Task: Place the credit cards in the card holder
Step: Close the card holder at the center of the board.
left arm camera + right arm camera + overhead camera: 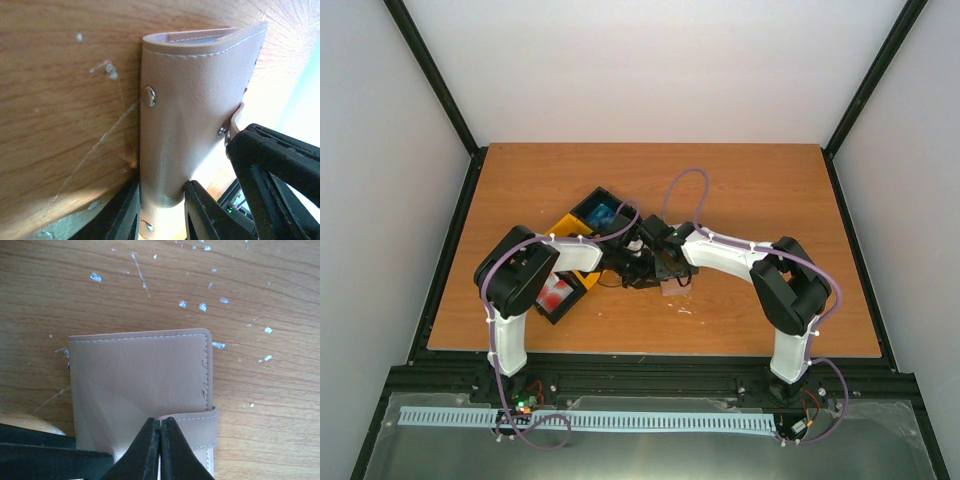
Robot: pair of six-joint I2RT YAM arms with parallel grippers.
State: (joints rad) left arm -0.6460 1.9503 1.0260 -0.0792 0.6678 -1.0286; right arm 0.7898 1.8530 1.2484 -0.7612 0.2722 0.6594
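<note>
Top external: you've got both arms bent in over the middle of the table [770,200], with left gripper [638,262] & right gripper [658,268] nose to nose, almost touching. Fingers are too small here to read. Card holder [677,288] is a pinkish patch just on the near side of them, mostly hidden by the wrists. Left of that sit a black bin [588,200] w/ blue cards [601,213], a yellow bin [565,226] touching it, and a second black bin [552,315] w/ red-and-white cards [557,293], partly under your left arm.

Left wrist: left gripper [161,220] is clamped on the narrow near end of the card holder [190,115], one finger [122,215] pressed against each side of the leather. Far end curls over, showing stitching & paler lining. Snap stud [149,96] sits near the holder's left edge. Right gripper's black body [280,175] is just beside the holder's right edge.

Right wrist: right gripper [160,440] has its fingers pressed together, no gap, tips over the holder's face at the inner end of the strap [197,427]. You can't tell if any leather is nipped between them. Holder [140,375] lies cover-up on the wood, amid white flecks. Left gripper [45,452] is the black shape at its near left corner
</note>
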